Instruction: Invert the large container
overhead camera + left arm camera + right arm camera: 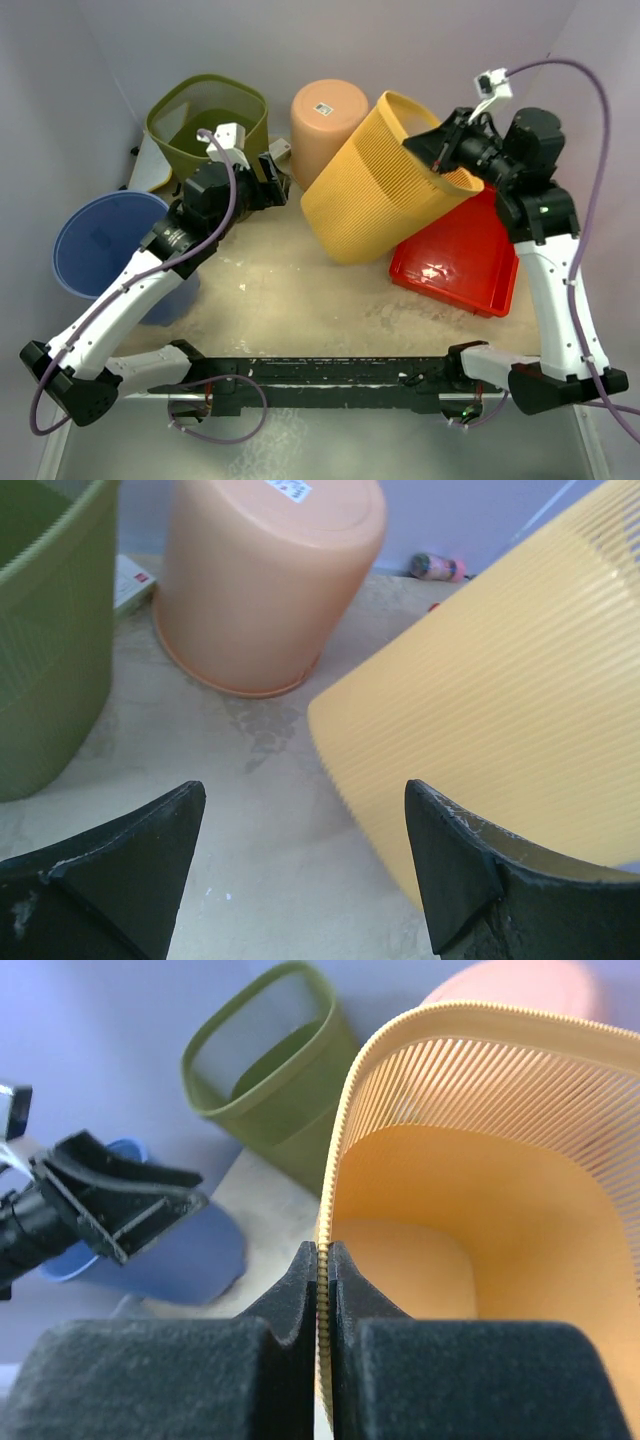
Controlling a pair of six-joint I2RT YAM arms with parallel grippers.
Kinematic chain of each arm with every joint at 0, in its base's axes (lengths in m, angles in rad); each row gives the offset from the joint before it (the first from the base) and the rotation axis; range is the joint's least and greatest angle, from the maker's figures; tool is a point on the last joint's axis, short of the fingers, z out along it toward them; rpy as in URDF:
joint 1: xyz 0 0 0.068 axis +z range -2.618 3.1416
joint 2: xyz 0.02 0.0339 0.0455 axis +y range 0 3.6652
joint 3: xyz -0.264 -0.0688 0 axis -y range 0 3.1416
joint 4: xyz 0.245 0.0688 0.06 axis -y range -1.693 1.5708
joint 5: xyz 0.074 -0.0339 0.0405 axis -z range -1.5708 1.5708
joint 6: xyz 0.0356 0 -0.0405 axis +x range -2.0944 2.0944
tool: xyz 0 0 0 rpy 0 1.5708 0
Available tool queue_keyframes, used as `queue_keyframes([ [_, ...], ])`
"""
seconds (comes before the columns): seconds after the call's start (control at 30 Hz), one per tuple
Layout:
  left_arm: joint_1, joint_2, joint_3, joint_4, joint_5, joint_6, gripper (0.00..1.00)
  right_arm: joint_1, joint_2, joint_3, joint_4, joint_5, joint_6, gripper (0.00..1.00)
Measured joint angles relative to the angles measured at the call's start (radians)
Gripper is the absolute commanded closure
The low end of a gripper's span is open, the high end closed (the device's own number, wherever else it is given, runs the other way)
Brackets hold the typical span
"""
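Right tool (322,1265) pinches the rim of the tilted yellow container (370,195), upper right of the overhead frame; left tool (303,802) gapes wide near its ribbed wall.

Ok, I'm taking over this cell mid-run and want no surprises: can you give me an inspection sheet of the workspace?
Surface: mottled beige table.
Job's things: yellow basket tilted, not yet upside down.
Clutter: green bin upright; peach bucket upside down; blue bucket; red tray; small white box.
Grippers: right gripper shut on the yellow basket's rim; left gripper open, empty, beside the basket's base.
Cables: purple left cable and right cable hang in loose loops; no snag seen.
Surroundings: lavender walls close by.
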Motion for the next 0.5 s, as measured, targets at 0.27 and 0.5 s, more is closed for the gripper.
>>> queue_keyframes([
  [0.27, 0.004, -0.038, 0.080, -0.035, -0.121, 0.003, 0.21, 0.118, -0.033, -0.349, 0.273, -0.098, 0.203, 1.00],
  [0.5, 0.004, -0.031, 0.095, -0.081, -0.194, 0.008, 0.21, 0.266, -0.044, -0.510, 0.548, -0.112, 0.344, 1.00],
])
